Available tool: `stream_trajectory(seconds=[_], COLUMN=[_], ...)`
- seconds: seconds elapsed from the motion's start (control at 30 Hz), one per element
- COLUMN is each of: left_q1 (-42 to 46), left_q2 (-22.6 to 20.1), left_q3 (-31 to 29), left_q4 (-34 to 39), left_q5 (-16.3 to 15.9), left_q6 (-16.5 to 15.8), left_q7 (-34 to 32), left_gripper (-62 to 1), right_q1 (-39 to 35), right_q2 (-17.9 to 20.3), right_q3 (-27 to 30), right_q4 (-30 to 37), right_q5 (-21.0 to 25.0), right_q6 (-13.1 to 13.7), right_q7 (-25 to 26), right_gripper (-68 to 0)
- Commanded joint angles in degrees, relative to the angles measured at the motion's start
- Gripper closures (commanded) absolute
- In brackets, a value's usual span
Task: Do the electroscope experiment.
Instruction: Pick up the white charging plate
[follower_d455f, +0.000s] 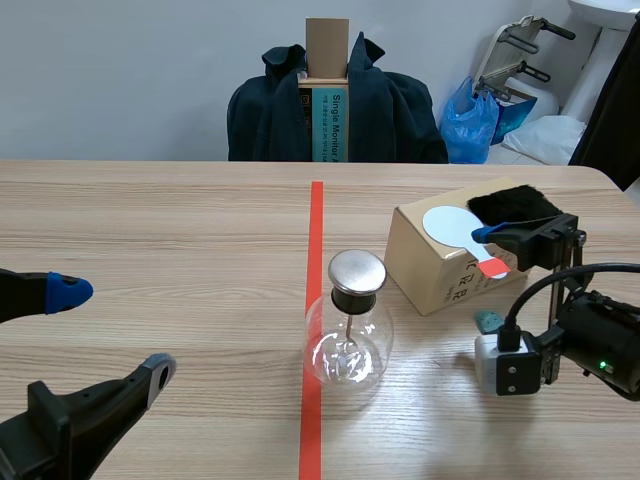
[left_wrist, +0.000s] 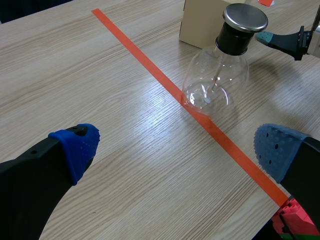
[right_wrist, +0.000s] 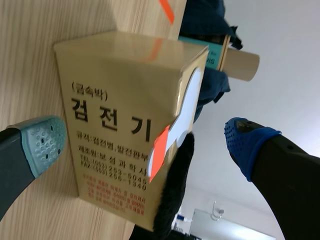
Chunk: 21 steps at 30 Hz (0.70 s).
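gleaming round glass flask (follower_d455f: 348, 350), smooth metal cap (follower_d455f: 357, 270).

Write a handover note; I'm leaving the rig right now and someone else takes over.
Left gripper: open, empty, raised at the table's left.
Right gripper: open, turned sideways at the cardboard box, the red handle of the white paddle between its fingers, not gripped.
Electroscope flask: upright on the tape line.
Black fur and paddle: on the box.
Done: nothing yet.
Left: probably grip the paddle, charge it on the fur, bring it to the flask's metal cap.
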<state>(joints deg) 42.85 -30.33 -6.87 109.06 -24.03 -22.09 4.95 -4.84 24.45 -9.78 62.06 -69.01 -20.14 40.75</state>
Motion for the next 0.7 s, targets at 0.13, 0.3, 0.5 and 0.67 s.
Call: stream_trajectory(seconds=[0.13, 0.3, 0.5, 0.67], left_q1=[-0.17, -0.17, -0.17, -0.17], left_q2=[0.13, 0.13, 0.15, 0.15], left_q3=[0.44, 0.44, 0.44, 0.44], left_q4=[0.44, 0.44, 0.44, 0.44], left_q5=[-0.33, -0.33, -0.33, -0.33], left_q6=[-0.11, -0.11, -0.11, -0.11], left_q7=[-0.85, -0.85, -0.85, -0.85], left_gripper=[-62.3, -62.3, -62.3, -62.3], right_q1=[0.74, 0.9, 2.05, 2.14], right_q2=[0.79, 0.79, 0.81, 0.76], right_q3=[0.42, 1.55, 1.57, 1.55], right_q4=[0.96, 0.96, 0.96, 0.96], right_q5=[1.77, 1.77, 1.77, 1.68], right_q6=[-3.06, -2.99, -2.73, -2.56], right_q7=[2.16, 1.79, -0.59, -0.52], right_gripper=[-67.9, -67.9, -67.9, -67.9])
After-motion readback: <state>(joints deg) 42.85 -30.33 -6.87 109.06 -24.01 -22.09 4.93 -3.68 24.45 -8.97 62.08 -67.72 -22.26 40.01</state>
